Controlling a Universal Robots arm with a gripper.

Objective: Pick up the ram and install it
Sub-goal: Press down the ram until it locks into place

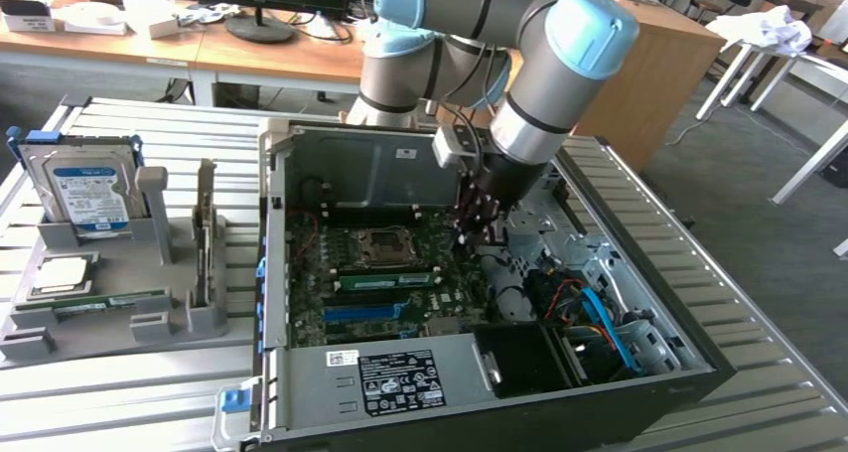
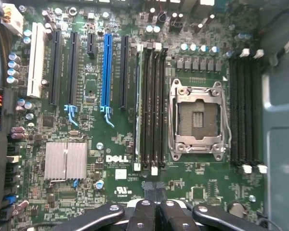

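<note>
Grey slatted bench carries the open black computer case (image 1: 689, 373); the gripper (image 2: 154, 192) hangs inside, fingers together and empty, beside the long green RAM stick (image 2: 137, 106) seated lengthwise in its motherboard slot.

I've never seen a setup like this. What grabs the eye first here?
The grey and light-blue robot arm reaches down into an open computer case lying on a slatted metal table, its shut gripper poised above the green Dell motherboard. A ram stick already sits in a slot beside the empty processor socket. On the exterior view's left, a grey holder carries a hard drive.
</note>
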